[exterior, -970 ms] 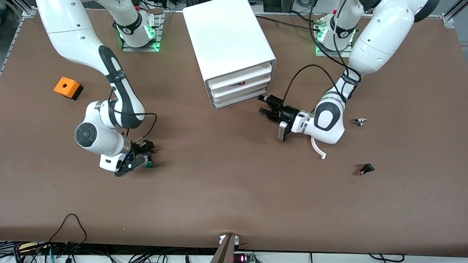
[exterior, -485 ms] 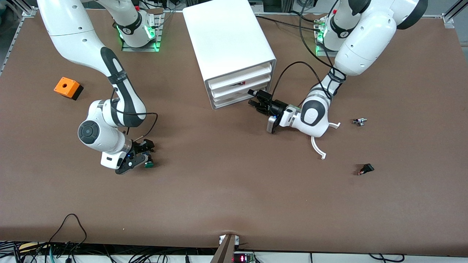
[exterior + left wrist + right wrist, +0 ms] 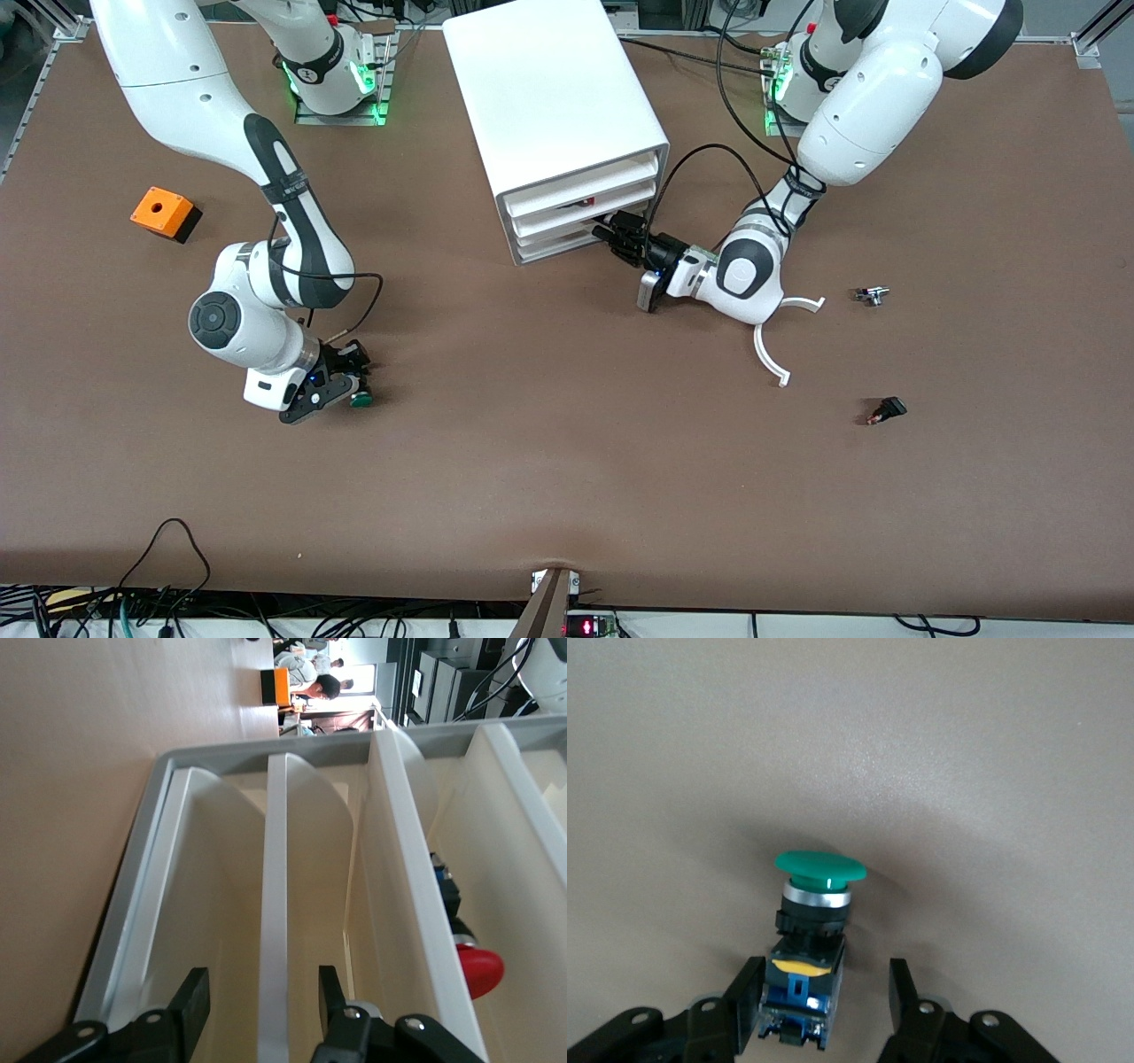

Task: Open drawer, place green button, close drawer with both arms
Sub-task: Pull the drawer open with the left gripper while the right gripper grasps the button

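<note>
The white cabinet [image 3: 549, 89] stands at the middle of the table's robot edge, and all three drawers look shut. My left gripper [image 3: 617, 237] is at the front of the lowest drawer [image 3: 563, 243]. In the left wrist view the left gripper [image 3: 261, 992] is open, its fingers on either side of a white drawer-front lip [image 3: 273, 904]. The green-capped button [image 3: 361, 400] lies on the table toward the right arm's end. My right gripper [image 3: 341, 383] is low over it. In the right wrist view the right gripper [image 3: 824, 992] is open around the blue rear of the button [image 3: 819, 895].
An orange box with a hole [image 3: 162, 213] sits near the right arm's end. A black switch with a red tip [image 3: 886, 410], a small metal part [image 3: 873, 295] and white curved pieces [image 3: 771, 359] lie toward the left arm's end. A red-capped part [image 3: 478, 970] lies in an upper drawer.
My left gripper has moved in toward the cabinet, from the open table to the lowest drawer's front. My right gripper has stayed open around the button.
</note>
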{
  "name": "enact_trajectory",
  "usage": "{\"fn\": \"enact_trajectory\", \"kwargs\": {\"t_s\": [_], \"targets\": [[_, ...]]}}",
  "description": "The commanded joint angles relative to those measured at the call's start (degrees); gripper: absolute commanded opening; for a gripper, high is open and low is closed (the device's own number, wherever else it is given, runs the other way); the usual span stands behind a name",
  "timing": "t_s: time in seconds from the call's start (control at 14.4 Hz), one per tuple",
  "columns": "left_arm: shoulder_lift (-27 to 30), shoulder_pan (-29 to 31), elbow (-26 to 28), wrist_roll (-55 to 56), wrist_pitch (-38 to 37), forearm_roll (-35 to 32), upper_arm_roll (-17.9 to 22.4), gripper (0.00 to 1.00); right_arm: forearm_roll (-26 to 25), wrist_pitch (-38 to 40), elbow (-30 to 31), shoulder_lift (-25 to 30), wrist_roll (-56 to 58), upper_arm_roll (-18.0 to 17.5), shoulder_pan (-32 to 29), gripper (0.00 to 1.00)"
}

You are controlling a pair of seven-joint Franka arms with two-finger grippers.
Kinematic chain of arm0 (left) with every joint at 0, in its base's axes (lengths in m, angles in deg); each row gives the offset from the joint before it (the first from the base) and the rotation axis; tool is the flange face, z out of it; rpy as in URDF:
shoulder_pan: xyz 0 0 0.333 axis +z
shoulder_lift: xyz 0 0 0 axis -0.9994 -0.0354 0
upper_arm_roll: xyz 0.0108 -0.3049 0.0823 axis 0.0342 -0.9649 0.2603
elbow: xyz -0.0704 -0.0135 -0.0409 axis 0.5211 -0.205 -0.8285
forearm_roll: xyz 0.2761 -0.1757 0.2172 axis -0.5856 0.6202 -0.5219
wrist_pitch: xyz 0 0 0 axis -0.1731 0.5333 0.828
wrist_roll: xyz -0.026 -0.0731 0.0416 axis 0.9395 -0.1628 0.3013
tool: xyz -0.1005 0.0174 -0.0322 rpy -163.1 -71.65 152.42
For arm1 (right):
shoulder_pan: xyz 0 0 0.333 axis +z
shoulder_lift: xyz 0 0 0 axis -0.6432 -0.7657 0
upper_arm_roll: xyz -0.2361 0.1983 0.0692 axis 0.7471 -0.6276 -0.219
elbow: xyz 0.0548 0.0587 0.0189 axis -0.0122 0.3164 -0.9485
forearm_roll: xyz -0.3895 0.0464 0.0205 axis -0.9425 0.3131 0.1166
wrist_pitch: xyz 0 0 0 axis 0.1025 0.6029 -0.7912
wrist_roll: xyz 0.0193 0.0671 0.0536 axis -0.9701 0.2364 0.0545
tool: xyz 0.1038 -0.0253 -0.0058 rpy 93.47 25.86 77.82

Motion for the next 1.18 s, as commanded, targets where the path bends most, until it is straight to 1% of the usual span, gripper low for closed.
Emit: {"fn": "enact_trajectory", "kwargs": {"t_s": [0.0,0.07,0.14,0.21,0.42,0.69,1.11], "targets": [[0.4,-0.1,1.0,-1.8,0.0,2.0,-0.6,0.24,1.2,-0.4,0.0,0.3,-0.6,0.2,0.4,0.57],[0.4,-0.1,1.0,-1.8,0.0,2.0,-0.6,0.15,1.2,-0.4,0.0,0.3,-1.0,0.2,0.4,0.42],[0.4,-0.1,1.0,-1.8,0.0,2.0,-0.6,0.09,1.2,-0.4,0.1,0.3,-0.9,0.2,0.4,0.42],[0.4,-0.1,1.0,-1.7,0.0,2.0,-0.5,0.07,1.2,-0.4,0.1,0.3,-0.9,0.2,0.4,0.42],[0.4,0.3,0.4,-1.1,0.0,1.8,-0.5,0.05,1.2,-0.4,0.2,0.3,-0.9,0.2,0.4,0.41],[0.4,0.5,0.3,-0.8,0.1,1.8,-0.3,0.05,1.2,-0.2,0.2,0.3,-0.9,0.4,0.7,0.35],[-0.7,0.5,-3.3,0.1,0.5,1.1,1.9,0.05,0.7,-0.2,-0.1,0.4,0.2,0.7,0.7,0.3]]}}
